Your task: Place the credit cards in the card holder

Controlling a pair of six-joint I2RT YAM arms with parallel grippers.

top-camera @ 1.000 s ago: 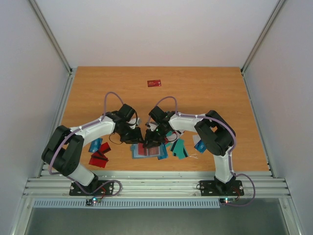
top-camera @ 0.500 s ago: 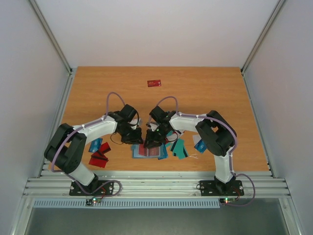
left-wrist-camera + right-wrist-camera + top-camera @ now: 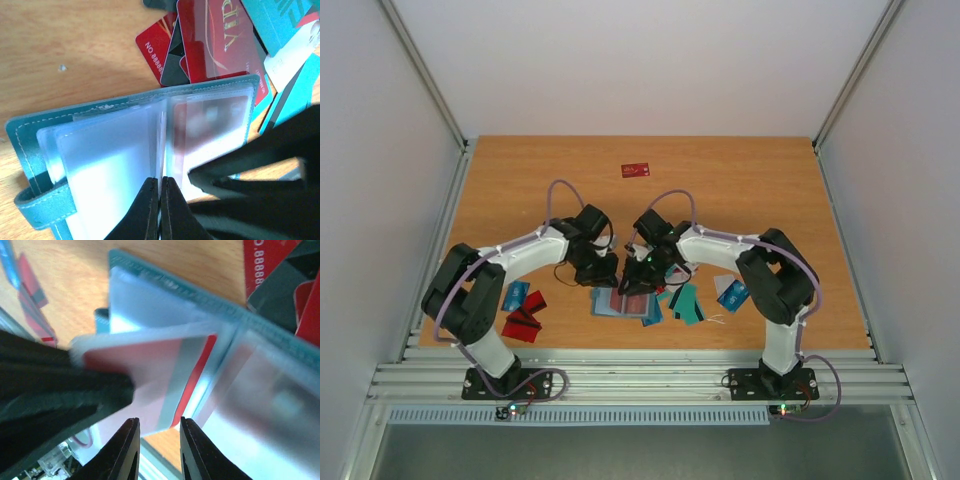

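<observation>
The teal card holder (image 3: pixel 615 308) lies open on the table, its clear inner pockets fanned out; its cover shows in the left wrist view (image 3: pixel 30 135) and the right wrist view (image 3: pixel 165 277). My left gripper (image 3: pixel 607 272) (image 3: pixel 160 181) is shut on one clear pocket leaf and holds it up. A red card (image 3: pixel 150 367) with a grey stripe sits at that lifted leaf. My right gripper (image 3: pixel 638 283) (image 3: pixel 157 435) is open just beside this card, touching nothing. Loose red cards (image 3: pixel 220 40) and teal cards (image 3: pixel 280 20) lie past the holder.
More red cards (image 3: pixel 525 318) lie at the left, teal cards (image 3: pixel 685 303) and a blue-white card (image 3: pixel 732 292) at the right. One red card (image 3: pixel 636 170) lies alone far back. The metal rail (image 3: pixel 640 380) runs along the near edge.
Both arms have shifted a little to the right over the holder. The left gripper has shut on the pocket leaf.
</observation>
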